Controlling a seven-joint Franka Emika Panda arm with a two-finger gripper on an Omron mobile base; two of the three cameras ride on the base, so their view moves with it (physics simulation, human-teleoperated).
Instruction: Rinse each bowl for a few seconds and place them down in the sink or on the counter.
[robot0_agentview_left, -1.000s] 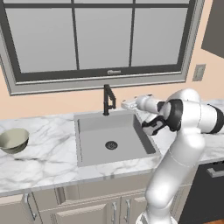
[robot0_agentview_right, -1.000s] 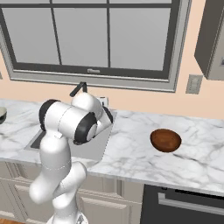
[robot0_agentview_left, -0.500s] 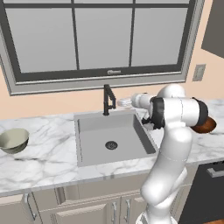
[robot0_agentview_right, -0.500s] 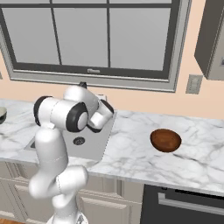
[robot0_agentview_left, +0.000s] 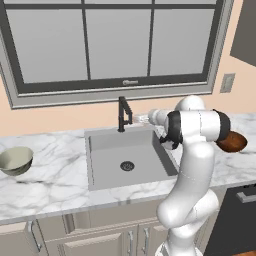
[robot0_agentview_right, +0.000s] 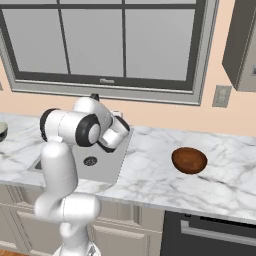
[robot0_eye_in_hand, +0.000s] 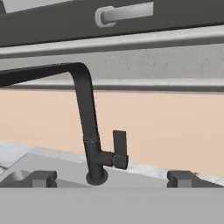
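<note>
The grey sink (robot0_agentview_left: 107, 146) is set in the white marble counter (robot0_agentview_left: 50, 184). A pale greenish-beige bowl (robot0_agentview_left: 15, 160) stands on the counter far left of the basin, and its rim peeks in at the edge (robot0_agentview_right: 1, 131) of the right base view. On the counter to the right lies the dark reddish-brown bowl (robot0_agentview_right: 189, 160), half hidden behind my arm (robot0_agentview_left: 233, 142). My gripper (robot0_agentview_left: 139, 119) hangs over the sink's back right corner, level with the thin black faucet (robot0_eye_in_hand: 89, 131). The gripper (robot0_eye_in_hand: 113, 179) is open and holds nothing; the faucet's lever (robot0_eye_in_hand: 119, 148) lies straight ahead between the fingertips (robot0_eye_in_hand: 41, 178).
A large window with a grey sill (robot0_agentview_left: 115, 87) runs behind the sink. Beige cabinet doors (robot0_agentview_left: 95, 240) sit below the counter, with a dark oven front (robot0_agentview_right: 210, 232) at the right. The drain (robot0_agentview_left: 127, 165) is in the middle of the basin.
My arm has shifted only slightly left, the hand still facing the faucet. The brown bowl now shows behind the arm. The jaws stayed open.
</note>
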